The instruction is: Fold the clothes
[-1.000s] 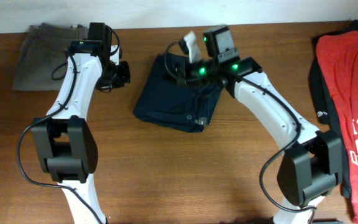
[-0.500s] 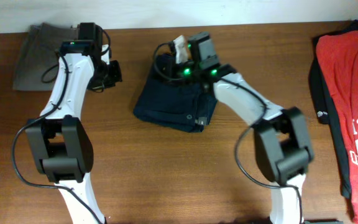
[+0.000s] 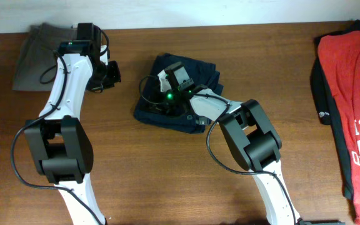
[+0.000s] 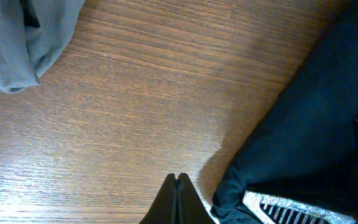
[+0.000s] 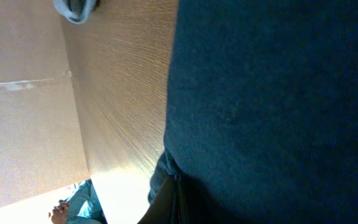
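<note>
Our navy shorts sit top-centre, look soft and floppy, so we'd grab a hem corner; left gripper is pressed together empty, right gripper is closed against the cloth.

A brown wooden desk fills the overhead view. Folded grey-olive shorts lie in the upper left of the frame, and bunched navy blue shorts lie at upper centre. At the right edge a red T-shirt with white lettering lies spread over a dark garment.
</note>
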### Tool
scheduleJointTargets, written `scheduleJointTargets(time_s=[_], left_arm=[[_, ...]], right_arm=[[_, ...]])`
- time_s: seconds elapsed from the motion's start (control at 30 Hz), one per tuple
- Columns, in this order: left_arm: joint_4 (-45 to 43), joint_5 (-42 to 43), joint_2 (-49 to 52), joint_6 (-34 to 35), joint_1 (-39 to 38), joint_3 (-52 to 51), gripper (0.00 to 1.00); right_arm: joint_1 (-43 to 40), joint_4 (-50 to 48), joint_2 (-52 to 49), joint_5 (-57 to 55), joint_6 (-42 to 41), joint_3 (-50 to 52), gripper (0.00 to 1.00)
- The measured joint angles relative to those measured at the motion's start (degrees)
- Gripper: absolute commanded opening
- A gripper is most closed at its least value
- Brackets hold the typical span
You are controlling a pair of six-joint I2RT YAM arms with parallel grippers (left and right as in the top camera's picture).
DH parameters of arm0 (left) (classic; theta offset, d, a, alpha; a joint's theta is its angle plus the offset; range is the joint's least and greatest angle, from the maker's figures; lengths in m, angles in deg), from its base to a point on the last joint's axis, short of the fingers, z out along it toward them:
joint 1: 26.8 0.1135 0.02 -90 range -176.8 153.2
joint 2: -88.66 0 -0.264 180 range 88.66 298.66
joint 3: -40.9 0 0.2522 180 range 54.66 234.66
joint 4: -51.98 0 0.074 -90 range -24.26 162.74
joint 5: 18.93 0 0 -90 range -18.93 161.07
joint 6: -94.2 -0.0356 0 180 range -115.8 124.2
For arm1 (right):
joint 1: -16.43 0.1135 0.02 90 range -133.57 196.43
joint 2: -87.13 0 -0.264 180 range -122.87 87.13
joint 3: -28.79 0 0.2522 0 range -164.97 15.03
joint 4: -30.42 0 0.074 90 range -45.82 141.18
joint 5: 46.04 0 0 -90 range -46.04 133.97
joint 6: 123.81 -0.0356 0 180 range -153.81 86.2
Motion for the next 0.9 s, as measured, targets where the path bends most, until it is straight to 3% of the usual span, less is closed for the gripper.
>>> scheduleJointTargets(time_s=[0.2, 0.37, 0.47, 0.57, 0.83, 0.9], left_arm=[[0.2, 0.0, 0.0, 0.0, 0.0, 0.0, 0.01], [-0.3, 0.9, 0.0, -0.7, 0.0, 0.0, 0.01], [-1.9, 2.9, 0.0, -2.0, 0.0, 0.0, 0.01], [-3.0, 5.3, 0.0, -2.6, 0.0, 0.0, 0.01], [-3.4, 8.8, 0.0, -3.1, -0.6, 0.0, 0.02], [-3.4, 9.1, 0.0, -3.1, -0.8, 0.0, 0.06]], right_arm=[[-1.3, 0.5, 3.3, 0.6, -0.5, 0.0, 0.05], [-5.8, 3.8, 14.2, 1.1, 2.0, 0.0, 0.2], [-10.7, 7.4, 22.4, 1.1, 6.1, -0.6, 0.19], [-15.1, 7.1, 26.3, 0.6, 9.4, -1.6, 0.09], [-15.6, -4.2, 19.8, 1.1, 8.5, -1.8, 0.05], [-14.1, -7.1, 16.3, 1.4, 7.4, -1.8, 0.04]])
